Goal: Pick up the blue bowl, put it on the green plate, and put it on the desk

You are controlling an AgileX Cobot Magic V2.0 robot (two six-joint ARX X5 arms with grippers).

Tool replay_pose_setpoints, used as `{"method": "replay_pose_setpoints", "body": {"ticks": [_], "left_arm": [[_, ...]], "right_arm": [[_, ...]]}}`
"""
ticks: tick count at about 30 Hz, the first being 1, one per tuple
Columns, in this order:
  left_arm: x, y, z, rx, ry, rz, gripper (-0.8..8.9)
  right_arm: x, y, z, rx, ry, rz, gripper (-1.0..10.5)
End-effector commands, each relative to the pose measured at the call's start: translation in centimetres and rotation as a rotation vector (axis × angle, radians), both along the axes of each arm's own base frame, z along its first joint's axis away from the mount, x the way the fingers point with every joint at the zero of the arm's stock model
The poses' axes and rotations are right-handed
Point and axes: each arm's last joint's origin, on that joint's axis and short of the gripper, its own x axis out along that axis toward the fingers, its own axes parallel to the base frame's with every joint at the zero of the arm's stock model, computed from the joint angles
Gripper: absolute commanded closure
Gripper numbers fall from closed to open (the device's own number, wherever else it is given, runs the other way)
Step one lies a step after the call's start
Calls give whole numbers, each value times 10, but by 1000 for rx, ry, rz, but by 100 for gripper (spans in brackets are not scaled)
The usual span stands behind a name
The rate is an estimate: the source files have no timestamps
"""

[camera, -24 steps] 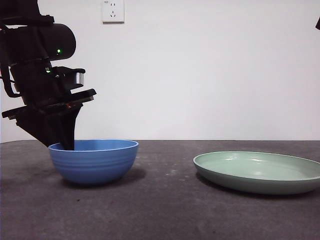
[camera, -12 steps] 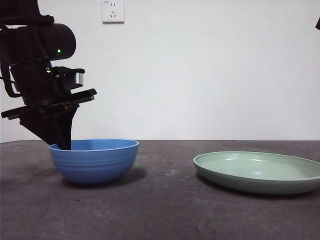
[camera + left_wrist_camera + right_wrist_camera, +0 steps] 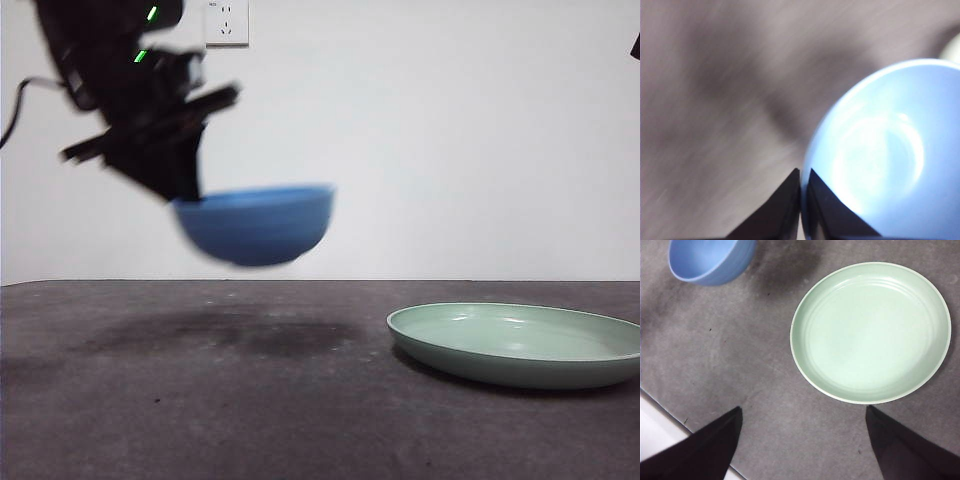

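The blue bowl (image 3: 256, 224) hangs in the air well above the desk (image 3: 300, 400), blurred by motion. My left gripper (image 3: 182, 192) is shut on the bowl's left rim; in the left wrist view its jaws pinch the rim of the blue bowl (image 3: 885, 155) at the gripper's tip (image 3: 803, 176). The green plate (image 3: 520, 343) lies flat on the desk to the right, apart from the bowl. From the right wrist view I look down on the green plate (image 3: 871, 331) and the blue bowl (image 3: 710, 260), with my right gripper (image 3: 802, 412) open and high above the desk.
A white wall with a socket (image 3: 226, 22) stands behind the desk. A dark shadow (image 3: 220, 333) lies on the desk under the lifted bowl. The desk's edge and a white strip (image 3: 660, 437) show in the right wrist view.
The left gripper has lifted the blue bowl off the desk and carried it up and to the right. The green plate has not moved.
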Motion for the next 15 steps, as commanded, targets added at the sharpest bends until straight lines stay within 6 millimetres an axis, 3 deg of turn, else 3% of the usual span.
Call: {"method": "replay_pose_setpoints", "body": {"ticks": [1,8,15], "left_arm": [[-1,-18,10,-33,-25,-33,798],[-11,-61,26,-131,-110,-103,798],[1,-103,16,-126,-82,-164,798]], "right_arm": [[1,1,5,7,-16,-1,552],[1,1,5,14,-9,-8,552],[-1,0,6,17,-12,-12,552]]}}
